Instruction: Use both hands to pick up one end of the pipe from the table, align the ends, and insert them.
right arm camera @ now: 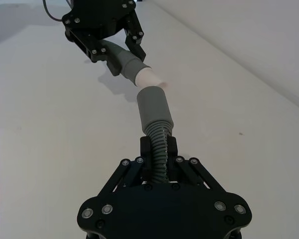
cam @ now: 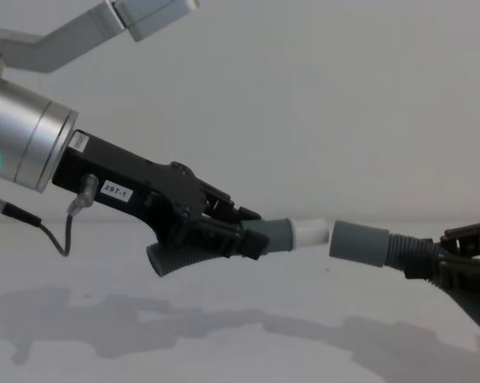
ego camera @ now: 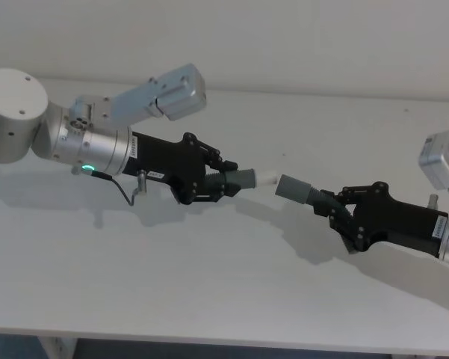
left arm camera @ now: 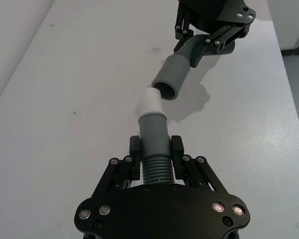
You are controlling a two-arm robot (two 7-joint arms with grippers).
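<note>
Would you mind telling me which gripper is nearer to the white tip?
Left. The left gripper holds the hose piece whose cuff ends in the white tip. The right gripper holds the other piece, across the gap from it.

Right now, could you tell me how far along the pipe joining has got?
Picking up looks done: the left gripper holds the white-tipped cuff piece and the right gripper holds the wider sleeve piece, both above the table. Alignment is in hand, with the ends facing across a small gap. Insertion remains.
</note>
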